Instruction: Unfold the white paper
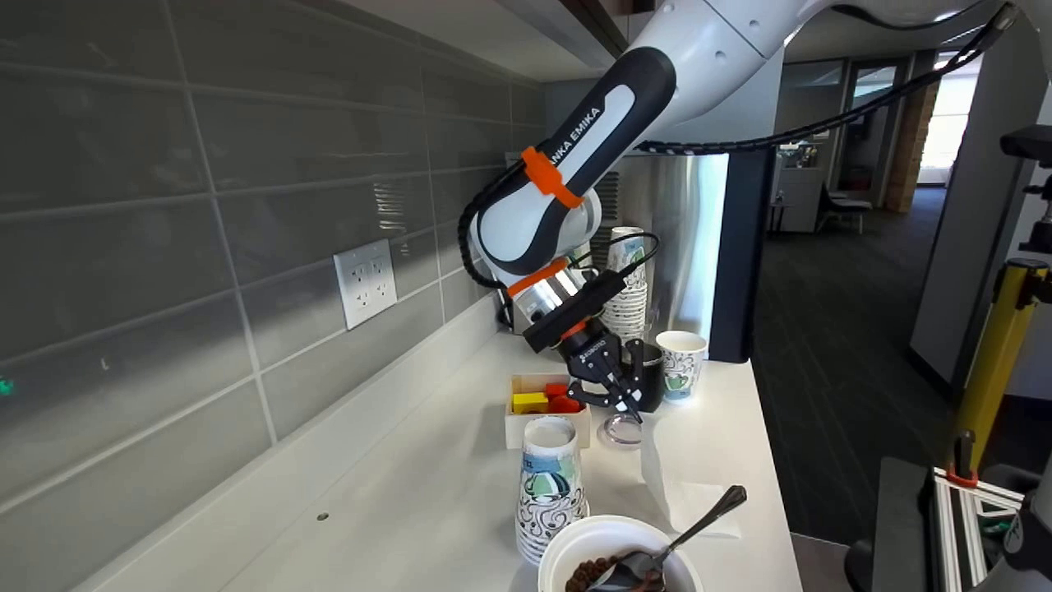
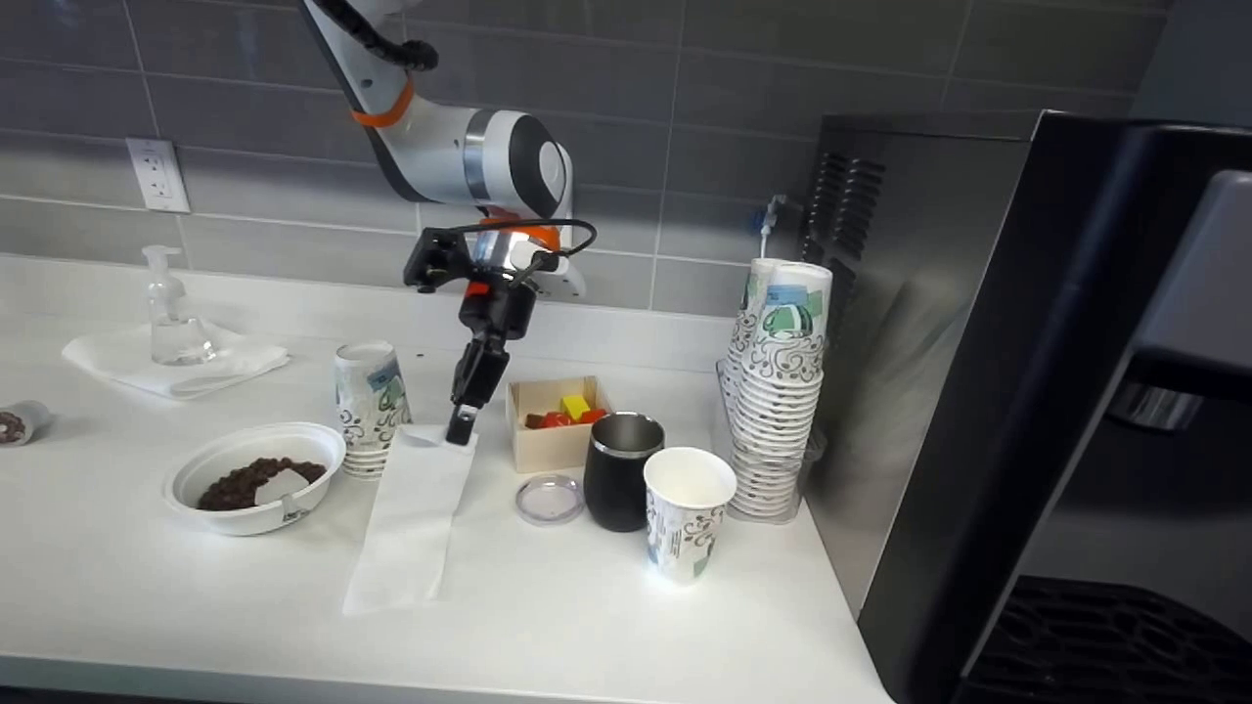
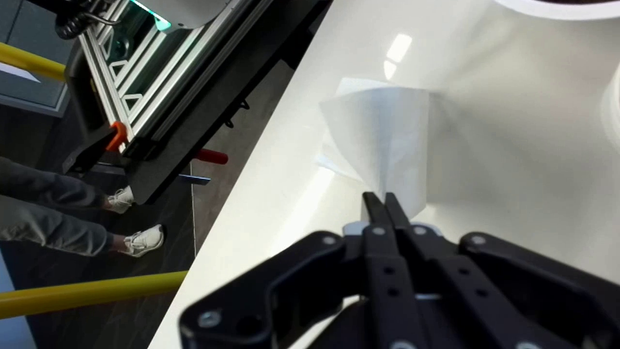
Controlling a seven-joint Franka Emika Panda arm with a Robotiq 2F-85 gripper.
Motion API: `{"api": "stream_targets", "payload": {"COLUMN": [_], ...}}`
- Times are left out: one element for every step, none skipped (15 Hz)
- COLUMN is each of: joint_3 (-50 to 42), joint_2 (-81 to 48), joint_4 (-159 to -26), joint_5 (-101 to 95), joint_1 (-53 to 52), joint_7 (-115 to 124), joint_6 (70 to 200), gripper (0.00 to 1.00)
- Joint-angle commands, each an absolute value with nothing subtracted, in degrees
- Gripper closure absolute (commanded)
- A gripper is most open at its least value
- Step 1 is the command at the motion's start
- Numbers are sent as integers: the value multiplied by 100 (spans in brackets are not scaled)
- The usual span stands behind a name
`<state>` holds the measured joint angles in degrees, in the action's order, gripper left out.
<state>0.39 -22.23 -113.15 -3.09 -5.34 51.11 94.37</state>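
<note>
The white paper (image 2: 411,528) is a long strip in an exterior view, lifted at its far end with its near end on the counter. It also shows in an exterior view (image 1: 653,473), with one part raised and one part flat. In the wrist view the paper (image 3: 404,126) narrows and creases toward the fingertips. My gripper (image 3: 385,196) is shut on the paper, its fingertips pinching a raised edge above the counter. The gripper also shows in both exterior views (image 1: 634,409) (image 2: 463,422). The pinched bit of paper is hidden between the fingers.
A white bowl (image 2: 245,526) of brown cereal with a spoon and a short cup stack (image 2: 372,406) stand beside the paper. On its other side are a box (image 2: 548,452) of blocks, a clear lid (image 2: 550,500), a black tumbler (image 2: 614,494) and a paper cup (image 2: 688,528).
</note>
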Motion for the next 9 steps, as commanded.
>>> {"api": "stream_targets", "payload": {"joint_3": [-31, -29, -25, -29, -27, -30, -28, -23, -17], "joint_2": [-2284, -2288, -2293, -2292, -2282, -2270, -2240, -2204, -2154], "joint_4": [-11391, -11432, -11470, -11507, -11547, -11587, -11630, -11671, -11716], "joint_5": [-278, -259, -230, -219, -202, -203, -190, -173, -154], "joint_1": [-654, -667, -671, -683, -686, -692, -691, -688, -684], "joint_7": [5325, 5367, 5388, 5443, 5451, 5474, 5487, 5485, 5470], "joint_6": [9966, 10101, 10218, 10319, 10383, 10446, 10497, 10546, 10601], "gripper": [100, 100, 100, 74, 73, 67, 60, 52, 44]}}
